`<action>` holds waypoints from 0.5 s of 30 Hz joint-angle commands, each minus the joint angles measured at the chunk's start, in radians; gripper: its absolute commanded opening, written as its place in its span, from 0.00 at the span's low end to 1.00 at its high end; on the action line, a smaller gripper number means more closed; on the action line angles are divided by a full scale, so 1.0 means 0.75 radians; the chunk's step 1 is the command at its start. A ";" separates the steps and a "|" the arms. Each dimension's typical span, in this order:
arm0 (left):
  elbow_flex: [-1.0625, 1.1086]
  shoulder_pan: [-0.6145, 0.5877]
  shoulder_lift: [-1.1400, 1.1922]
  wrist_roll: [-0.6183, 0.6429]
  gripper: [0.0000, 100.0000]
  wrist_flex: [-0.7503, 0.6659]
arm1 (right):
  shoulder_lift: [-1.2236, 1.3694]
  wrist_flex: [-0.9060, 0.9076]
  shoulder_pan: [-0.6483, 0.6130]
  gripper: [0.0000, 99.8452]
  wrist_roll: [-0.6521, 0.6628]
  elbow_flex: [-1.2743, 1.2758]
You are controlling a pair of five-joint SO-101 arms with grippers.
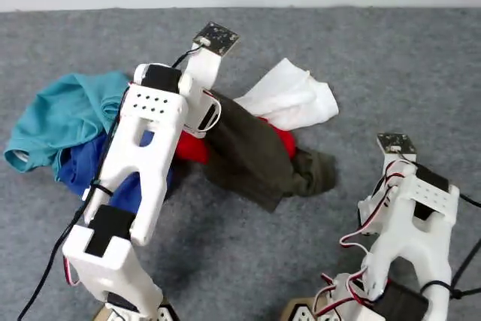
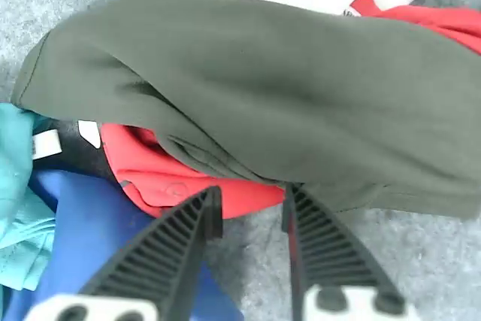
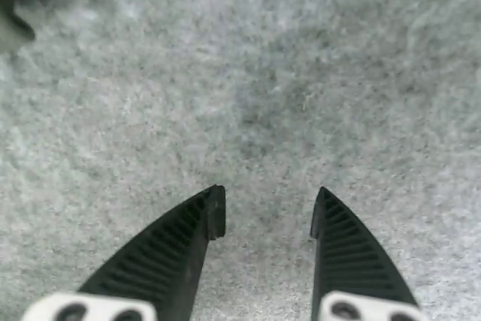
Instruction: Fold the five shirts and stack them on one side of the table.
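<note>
Lying in one unfolded heap, the five shirts run from the teal shirt (image 1: pixel 64 114) at far left, past the blue shirt (image 1: pixel 90 163) touching it, to the red shirt (image 2: pixel 180 178), which the olive shirt (image 2: pixel 285 103) drapes across, and the white shirt (image 1: pixel 289 99) beyond. The left gripper (image 2: pixel 252 199) hangs at the red shirt's edge, jaws spread and pinching nothing, probably poised to pull one garment free; the olive overlap stands in its way. Farther right, the right gripper (image 3: pixel 267 204) hovers above the bare grey table (image 3: pixel 301 73), jaws likewise spread, leaving space for folding.
</note>
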 commanded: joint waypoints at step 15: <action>-0.062 0.063 0.327 -0.020 0.20 -0.113 | 0.005 -0.015 -0.013 0.20 -0.004 -0.043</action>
